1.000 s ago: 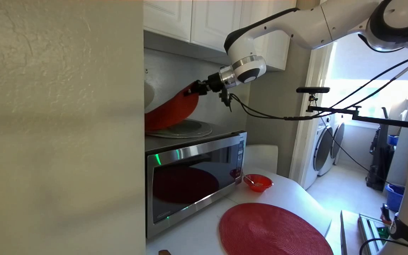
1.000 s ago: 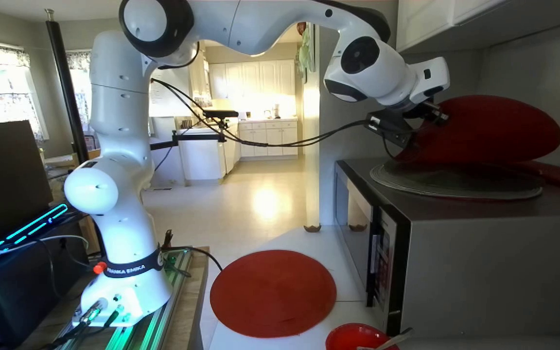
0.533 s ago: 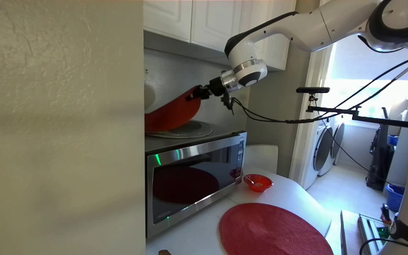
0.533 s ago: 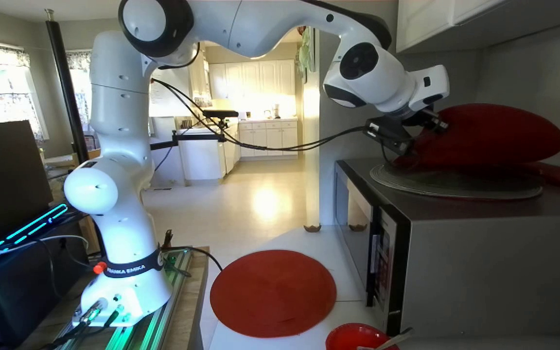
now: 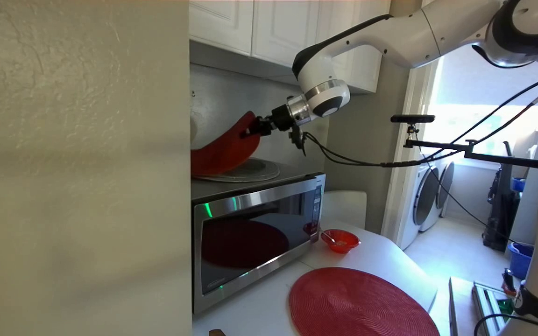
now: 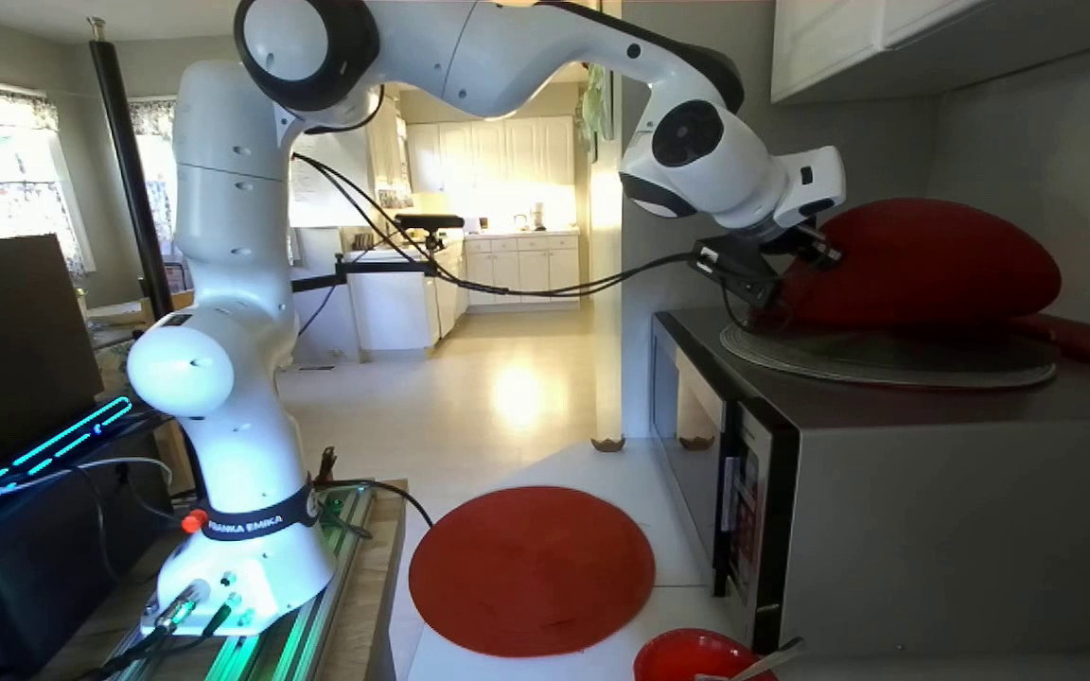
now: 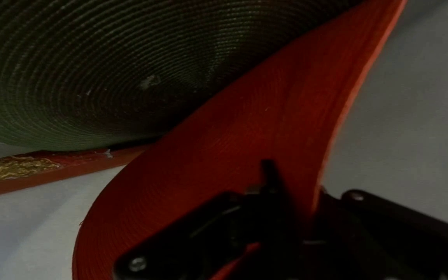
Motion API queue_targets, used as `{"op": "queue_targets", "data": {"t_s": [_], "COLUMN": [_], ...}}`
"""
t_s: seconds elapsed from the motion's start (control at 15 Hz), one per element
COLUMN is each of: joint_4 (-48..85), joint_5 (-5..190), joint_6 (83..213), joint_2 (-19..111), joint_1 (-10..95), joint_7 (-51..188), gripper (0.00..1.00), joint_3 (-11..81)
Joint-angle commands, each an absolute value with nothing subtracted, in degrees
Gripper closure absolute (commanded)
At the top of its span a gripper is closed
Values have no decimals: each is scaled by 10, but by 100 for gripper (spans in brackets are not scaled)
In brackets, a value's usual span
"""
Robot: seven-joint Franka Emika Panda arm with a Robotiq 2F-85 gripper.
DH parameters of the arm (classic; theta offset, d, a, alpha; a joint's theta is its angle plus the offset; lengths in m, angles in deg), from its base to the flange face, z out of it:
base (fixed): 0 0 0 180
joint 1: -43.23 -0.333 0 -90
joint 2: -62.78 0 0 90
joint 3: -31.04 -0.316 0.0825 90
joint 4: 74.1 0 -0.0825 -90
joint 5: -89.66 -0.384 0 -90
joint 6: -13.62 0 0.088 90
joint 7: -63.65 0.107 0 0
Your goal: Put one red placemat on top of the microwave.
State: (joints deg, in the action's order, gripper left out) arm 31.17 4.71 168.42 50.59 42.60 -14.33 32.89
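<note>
You have the pincer point(image 5: 249, 132) clenched on the rim of a round red woven placemat point(image 6: 933, 265), which is held above the stainless-steel microwave point(image 5: 245, 242), bowed and tilted, its gripped side high. The opposite side dips toward a round green woven mat point(image 7: 103, 77) lying on the microwave; whether the two touch is hard to tell. The microwave stands on the white table point(image 5: 259, 305), back from the edge facing the robot base point(image 6: 233, 577). By that edge lies a second red placemat point(image 6: 531, 572), and a red bowl point(image 5: 341, 248) with a utensil point(image 6: 770, 659) sits beside the microwave's control-panel end.

The held placemat should prove light, floppy and hard to damage, its weave giving some friction. The rim looks the right hold: probably let the far side settle first, then lower yours before releasing, or it may spring or slide.
</note>
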Motion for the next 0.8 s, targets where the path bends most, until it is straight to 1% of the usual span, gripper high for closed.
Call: {"op": "queue_targets", "data": {"t_s": [0.0,0.33,0.47,0.73], "joint_4": [337,332,331,328], "joint_5": [54,50,49,48], "joint_6": [1676,1683,1687,1688], "joint_2": [531,529,526,525], "joint_1": [419,417,418,420], "joint_7": [-133,-145,-150,-166], "gripper": [99,99,71,44], "joint_3": [323,322,324,328]}}
